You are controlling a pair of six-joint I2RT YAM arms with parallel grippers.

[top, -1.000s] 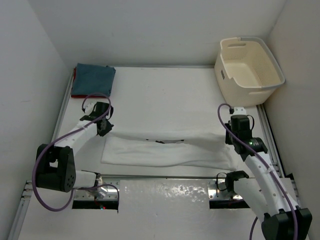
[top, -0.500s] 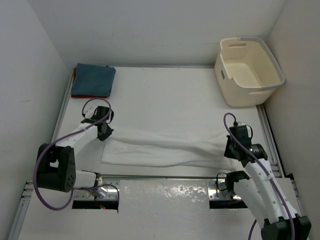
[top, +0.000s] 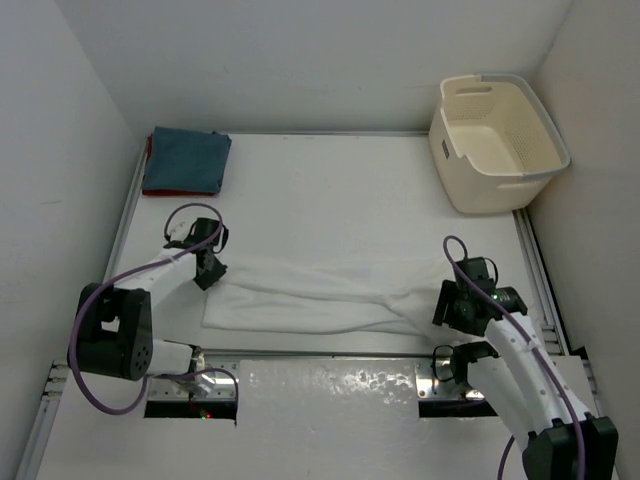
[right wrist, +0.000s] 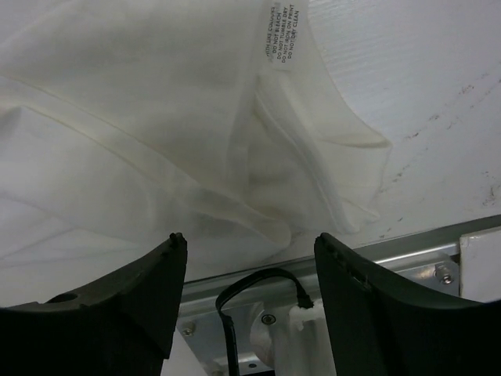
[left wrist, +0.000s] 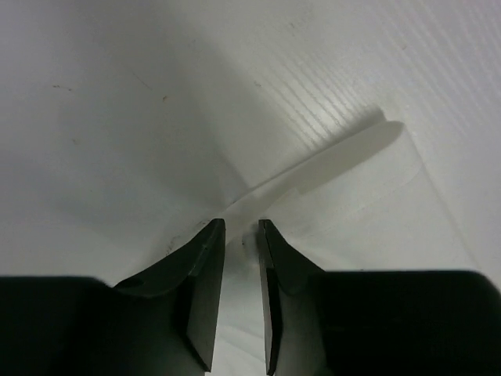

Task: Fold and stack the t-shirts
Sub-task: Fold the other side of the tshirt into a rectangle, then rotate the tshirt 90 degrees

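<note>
A white t-shirt (top: 320, 295) lies folded into a long strip across the near part of the table. My left gripper (top: 208, 272) sits at the strip's left end. In the left wrist view its jaws (left wrist: 241, 227) stand a little apart over a flat edge of white cloth (left wrist: 352, 219), gripping nothing. My right gripper (top: 450, 306) hovers at the strip's right end. Its jaws (right wrist: 250, 239) are wide open above the bunched white t-shirt (right wrist: 156, 117), which shows a care label (right wrist: 279, 35). The blue-grey t-shirt (top: 187, 160) lies folded at the back left on the red one (top: 149, 152).
A cream perforated basket (top: 480, 185) stands at the back right corner. A metal rail (right wrist: 407, 251) with a black cable (right wrist: 258, 282) runs along the table's near edge, just under my right gripper. White walls enclose the table on three sides.
Both grippers moved toward the near edge, drawing the white shirt's far edge over the strip, and both went from shut to open, letting go of the cloth.
</note>
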